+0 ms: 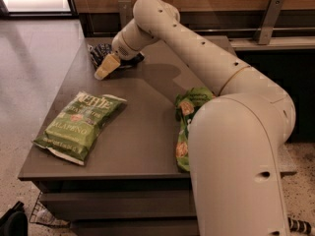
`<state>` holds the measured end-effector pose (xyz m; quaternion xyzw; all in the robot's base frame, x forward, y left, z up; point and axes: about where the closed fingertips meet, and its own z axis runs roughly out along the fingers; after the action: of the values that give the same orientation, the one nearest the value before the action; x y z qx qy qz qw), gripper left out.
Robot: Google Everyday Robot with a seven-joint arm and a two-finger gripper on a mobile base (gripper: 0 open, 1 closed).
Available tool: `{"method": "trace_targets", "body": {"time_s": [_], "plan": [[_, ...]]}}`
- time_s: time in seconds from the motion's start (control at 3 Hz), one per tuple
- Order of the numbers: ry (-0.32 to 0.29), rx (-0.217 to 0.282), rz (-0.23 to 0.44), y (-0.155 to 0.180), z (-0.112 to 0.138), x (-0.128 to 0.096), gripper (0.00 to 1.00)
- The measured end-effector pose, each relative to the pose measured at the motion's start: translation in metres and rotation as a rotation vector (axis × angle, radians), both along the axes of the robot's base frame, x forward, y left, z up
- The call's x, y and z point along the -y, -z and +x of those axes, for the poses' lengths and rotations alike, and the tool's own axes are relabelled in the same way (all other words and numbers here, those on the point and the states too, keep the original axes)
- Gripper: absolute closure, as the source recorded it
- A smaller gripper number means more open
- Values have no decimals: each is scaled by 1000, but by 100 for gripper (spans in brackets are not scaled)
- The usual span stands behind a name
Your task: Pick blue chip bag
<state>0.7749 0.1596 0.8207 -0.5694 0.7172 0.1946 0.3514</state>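
The blue chip bag (100, 52) is dark blue and lies at the far left corner of the grey table (142, 132). My arm reaches across the table from the right. My gripper (106, 68) has a pale yellow tip and hangs just over the near edge of the blue bag, partly covering it. I cannot tell whether it touches the bag.
A large green jalapeño chip bag (81, 124) lies at the front left of the table. A second green bag (186, 117) lies at the right, partly hidden by my arm. A wooden wall and a metal rail (268, 21) run behind the table.
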Motion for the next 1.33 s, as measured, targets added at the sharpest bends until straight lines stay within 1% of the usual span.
{"method": "trace_targets", "body": {"time_s": [0.33, 1.0, 1.33], "plan": [[-9, -14, -8, 6, -4, -3, 41], [-9, -14, -8, -2, -4, -3, 88], [-9, -14, -8, -3, -5, -3, 100]]}}
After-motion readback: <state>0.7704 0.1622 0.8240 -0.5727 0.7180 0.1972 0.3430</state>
